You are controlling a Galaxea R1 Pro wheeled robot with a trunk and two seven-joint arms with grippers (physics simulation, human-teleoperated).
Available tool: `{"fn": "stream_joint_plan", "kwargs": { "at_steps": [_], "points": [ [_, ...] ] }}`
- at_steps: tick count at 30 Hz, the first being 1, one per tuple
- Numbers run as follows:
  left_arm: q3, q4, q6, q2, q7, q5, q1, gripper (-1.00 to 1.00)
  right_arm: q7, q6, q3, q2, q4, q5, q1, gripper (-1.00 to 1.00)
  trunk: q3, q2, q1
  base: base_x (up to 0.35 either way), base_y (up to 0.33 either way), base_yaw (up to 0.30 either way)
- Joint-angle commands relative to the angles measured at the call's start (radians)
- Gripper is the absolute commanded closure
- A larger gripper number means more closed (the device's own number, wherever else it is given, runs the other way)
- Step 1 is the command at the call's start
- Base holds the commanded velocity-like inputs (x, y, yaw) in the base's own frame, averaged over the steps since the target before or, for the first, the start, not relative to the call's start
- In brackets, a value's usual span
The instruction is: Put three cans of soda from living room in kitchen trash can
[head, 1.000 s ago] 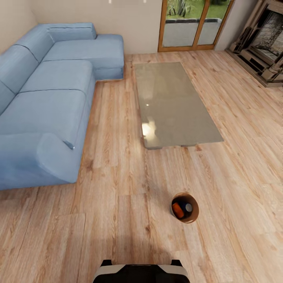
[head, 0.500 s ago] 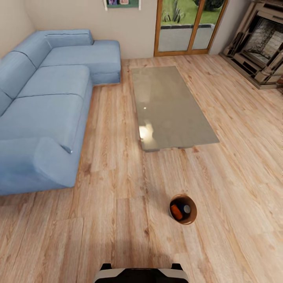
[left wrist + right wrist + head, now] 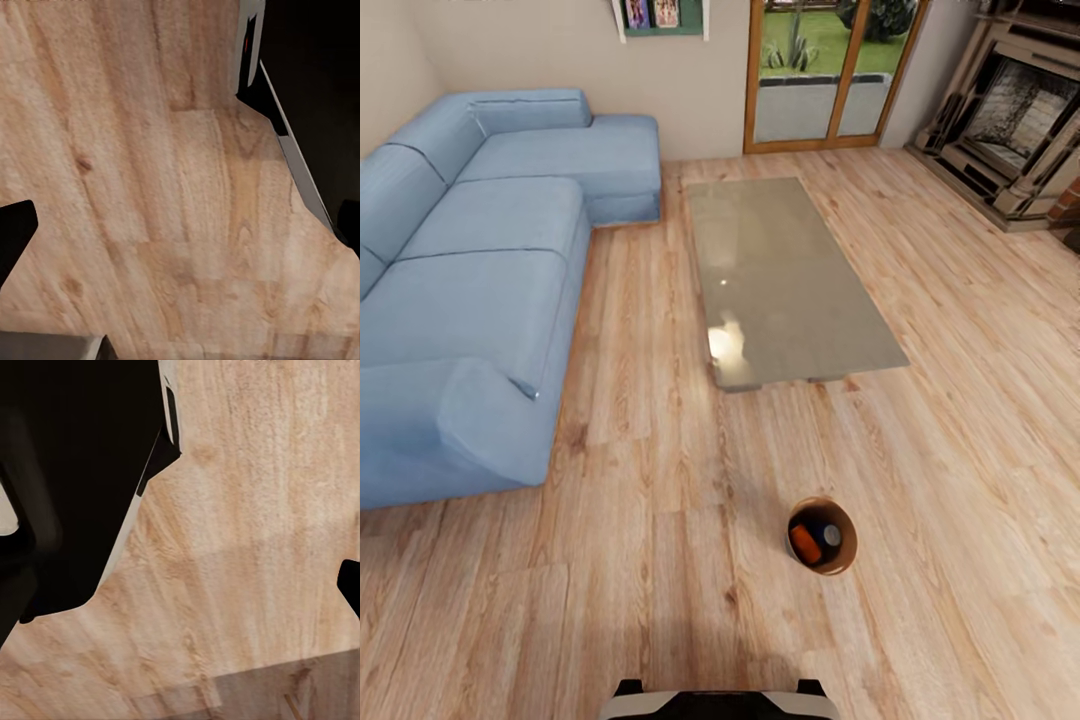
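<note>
In the head view the tash can (image 3: 844, 563), a small round tan wooden bin, stands on the light wood floor in front of me, slightly right of centre. Inside it lie an orange can of soda (image 3: 805, 546) and a dark blue one with a silver top (image 3: 828, 533). The bin sits in the living room, a short way from the near end of the glass-topped low table (image 3: 790, 280). My left gripper (image 3: 180, 229) hangs open over bare floorboards, fingers wide apart. Over the floor beside my dark body, my right gripper (image 3: 184, 570) is open too.
A blue sectional sofa (image 3: 470, 290) runs along the left side. A brick fireplace (image 3: 1015, 120) stands at the far right and a glazed door (image 3: 825, 70) in the back wall. My base (image 3: 720, 698) shows at the bottom edge. Open floor surrounds the bin.
The whole head view has shifted, showing more of the back wall and less of my base: the camera moved. The bin and its cans stay put on the floor.
</note>
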Motion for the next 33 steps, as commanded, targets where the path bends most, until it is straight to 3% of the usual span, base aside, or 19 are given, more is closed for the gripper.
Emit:
{"fn": "stream_joint_plan", "kwargs": {
  "at_steps": [1, 33],
  "points": [
    [0.0, -0.001, 0.0, 0.0, 0.0, 0.0, 0.0, -1.0, 0.0, 0.0, 0.0, 0.0, -0.002, 0.0, 0.0, -1.0, 0.001, 0.0, 0.0, 0.0, 0.0, -0.03],
    [0.002, -0.004, 0.002, -0.002, -0.002, 0.0, -0.002, -1.0, 0.0, 0.006, 0.007, 0.0, 0.006, 0.005, -0.002, -1.0, 0.003, 0.0, 0.0, 0.0, 0.0, -0.004]
  ]
}}
